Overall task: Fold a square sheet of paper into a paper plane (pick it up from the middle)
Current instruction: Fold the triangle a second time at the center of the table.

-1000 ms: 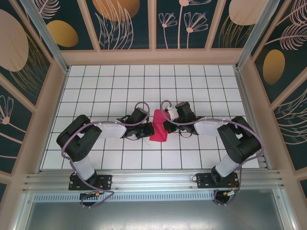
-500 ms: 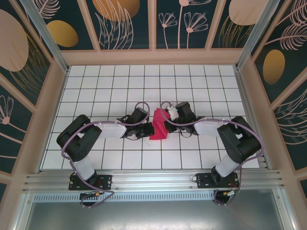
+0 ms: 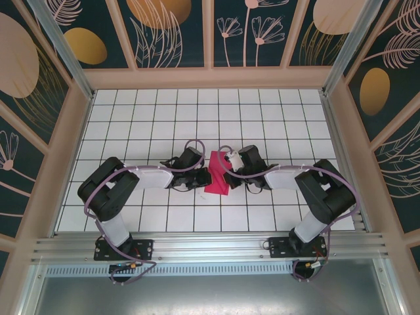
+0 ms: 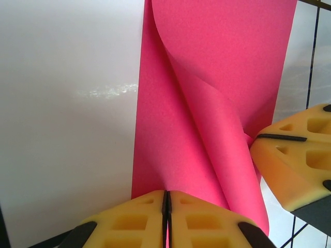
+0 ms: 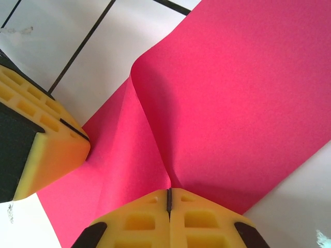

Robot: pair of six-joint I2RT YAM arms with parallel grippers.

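Note:
The square sheet of paper point(image 3: 216, 177) is a magenta-pink sheet, buckled up off the white grid table between my two grippers. My left gripper point(image 3: 205, 177) is shut on its left edge. In the left wrist view the yellow pads point(image 4: 129, 217) pinch the paper point(image 4: 207, 77), which curls over in a soft roll. My right gripper point(image 3: 229, 172) is shut on the opposite edge. The right wrist view has its jaws point(image 5: 169, 191) closed on the paper point(image 5: 232, 77), with a raised fold running away from them. Each wrist view also catches the other gripper's yellow fingers point(image 4: 295, 155) point(image 5: 41, 150) close by.
The white grid table point(image 3: 151, 118) stretches behind and to both sides of the arms. Wooden walls point(image 3: 210, 77) with patterned panels close it in at the back and sides. A metal rail point(image 3: 210, 246) with the arm bases runs along the near edge.
My right gripper has moved down a little, and the pink paper between the grippers is about as wide as before. The left arm has hardly moved.

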